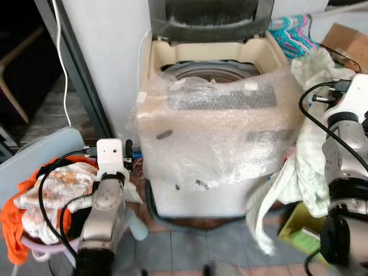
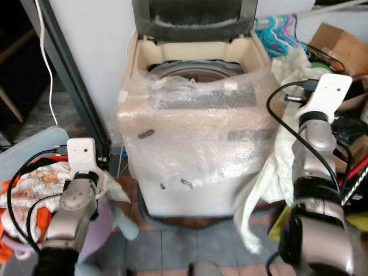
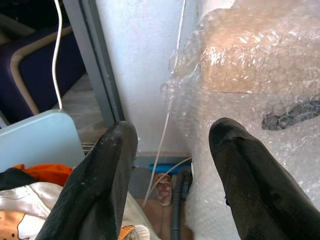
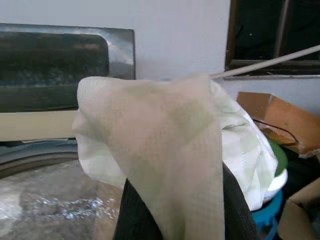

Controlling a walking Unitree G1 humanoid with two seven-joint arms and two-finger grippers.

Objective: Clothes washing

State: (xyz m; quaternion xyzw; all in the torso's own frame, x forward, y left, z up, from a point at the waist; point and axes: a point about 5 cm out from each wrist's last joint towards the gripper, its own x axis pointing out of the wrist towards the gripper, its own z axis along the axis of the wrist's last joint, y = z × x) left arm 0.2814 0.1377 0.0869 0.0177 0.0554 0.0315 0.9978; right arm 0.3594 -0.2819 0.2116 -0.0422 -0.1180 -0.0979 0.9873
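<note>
A cream top-loading washing machine wrapped in bubble wrap stands straight ahead, its dark lid up and the drum open. At my lower left a lilac basket holds white, patterned and orange clothes. My left gripper is open with nothing in it, hovering between the basket and the machine's left side. My right gripper is shut on a pale green-white cloth. It holds the cloth up at the machine's right side, and the cloth drapes over the fingers and hangs toward the floor.
A dark metal post and a white cable run down the wall on the left. A light blue panel leans behind the basket. Teal hangers and a cardboard box sit at the back right. The floor is tiled.
</note>
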